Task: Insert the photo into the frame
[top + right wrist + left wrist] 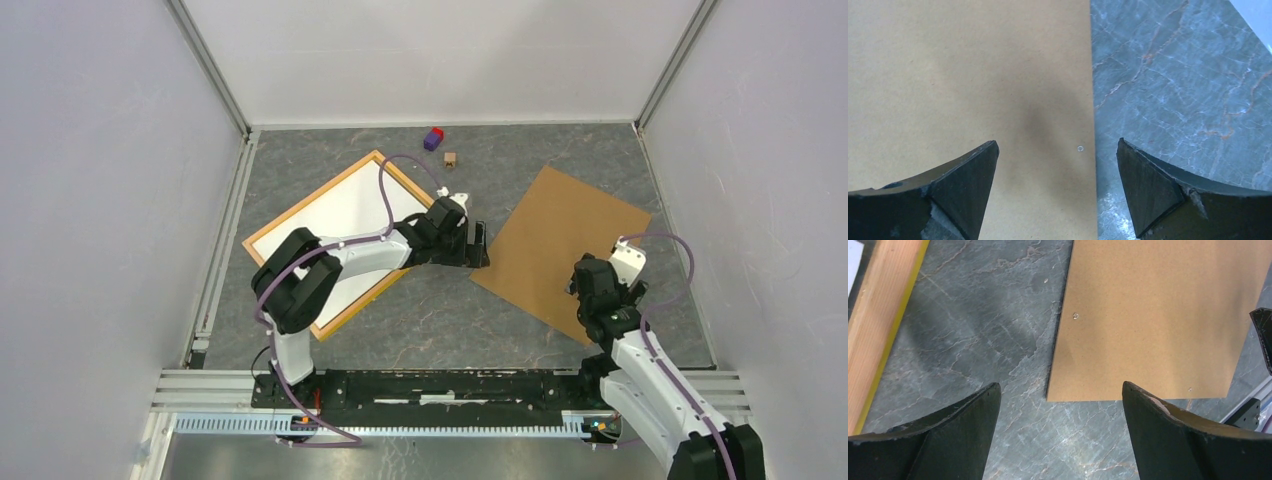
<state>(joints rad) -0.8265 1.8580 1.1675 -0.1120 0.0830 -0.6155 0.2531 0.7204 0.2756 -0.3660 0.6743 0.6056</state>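
The frame (292,206) of orange-yellow wood lies flat on the left of the table. A white sheet (345,212) fills it, the photo with its plain back up; no print shows. The frame's wooden edge (878,315) also shows in the left wrist view. My left gripper (479,248) is open and empty, low over bare table between the frame and the brown backing board (560,245). In its own view the gripper (1060,390) faces a corner of the board (1158,315). My right gripper (592,290) is open and empty. It (1058,145) straddles the edge of the board (968,75).
A small purple and red block (433,138) and a small brown cube (450,158) sit at the back of the table. White walls close in the left, back and right sides. A metal rail (450,385) runs along the near edge.
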